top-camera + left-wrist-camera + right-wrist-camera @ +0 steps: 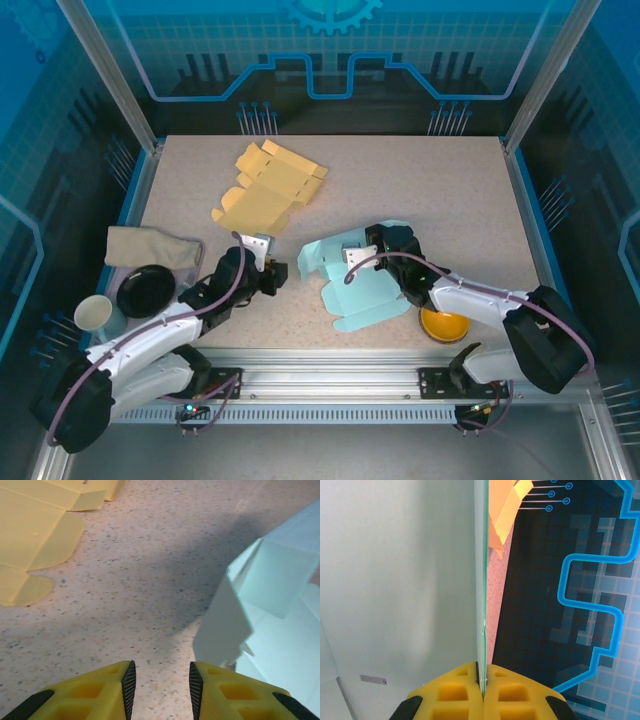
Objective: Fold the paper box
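Near edge. A yellow bowl (pixel 445 325) sits right of centre at the near edge of the table (pixel 440 190), partly under the right arm and just beside the near corner of the blue box (pixel 350 285). At the near-left corner stands a cup (pixel 92 313), with a black bowl (pixel 147 290) just beside it and a cloth (pixel 150 247) behind the bowl along the left edge.

Middle. The left gripper (pixel 161 680) is over bare table left of the blue box. Its fingers are spread with nothing between them, and a raised flap of the box ends just beside the right finger. The blue box lies partly folded in the near half, right of centre. Several flaps stand up, and one panel lies flat toward the near edge. The right gripper (pixel 481 677) is at the far side of the box, its fingers pressed together on the thin upright edge of a blue panel.

Far. A strip of bare table separates the left gripper from the yellow box (pixel 268 188), which lies mostly unfolded left of centre with its far flaps near the far edge. The right half of the table beyond the blue box is bare up to the right and far edges.
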`<state>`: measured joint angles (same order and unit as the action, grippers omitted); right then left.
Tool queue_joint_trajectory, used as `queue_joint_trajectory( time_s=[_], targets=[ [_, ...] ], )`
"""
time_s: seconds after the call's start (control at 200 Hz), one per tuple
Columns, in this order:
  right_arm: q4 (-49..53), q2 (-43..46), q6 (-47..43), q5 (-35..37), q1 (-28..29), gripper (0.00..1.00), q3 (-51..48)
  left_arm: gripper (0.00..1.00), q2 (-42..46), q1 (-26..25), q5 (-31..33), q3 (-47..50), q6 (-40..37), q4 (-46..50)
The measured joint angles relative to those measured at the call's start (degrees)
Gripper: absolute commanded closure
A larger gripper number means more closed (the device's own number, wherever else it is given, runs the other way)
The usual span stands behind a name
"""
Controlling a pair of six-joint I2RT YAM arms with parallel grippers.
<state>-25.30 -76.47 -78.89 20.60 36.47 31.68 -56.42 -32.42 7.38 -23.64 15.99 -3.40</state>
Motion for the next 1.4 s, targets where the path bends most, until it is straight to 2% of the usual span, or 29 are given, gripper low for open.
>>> queue_joint_trajectory(
  time_s=[0.27, 0.725, 0.94, 1.401],
  targets=[
    [-0.33, -0.35, 0.87, -0.22, 0.02, 1.0, -0.9, 0.59, -5.81, -0.02, 1.7, -0.04, -3.13, -0.61],
    [-7.37, -2.32, -0.24, -0.17, 0.85, 1.0, -4.81, 0.6, -13.86, -1.73, -6.1, -2.01, -7.17, -7.52],
    [-7.41, -2.32, -0.26, -0.02, 1.11, 1.0, -4.81, 0.56, -15.23, -3.48, -9.86, -2.64, -7.58, -9.62],
    [-7.98, -2.32, -0.22, 0.87, 1.77, 1.0, -5.27, 0.54, -19.34, -5.6, -13.27, -5.55, -7.3, -12.02]
  ],
)
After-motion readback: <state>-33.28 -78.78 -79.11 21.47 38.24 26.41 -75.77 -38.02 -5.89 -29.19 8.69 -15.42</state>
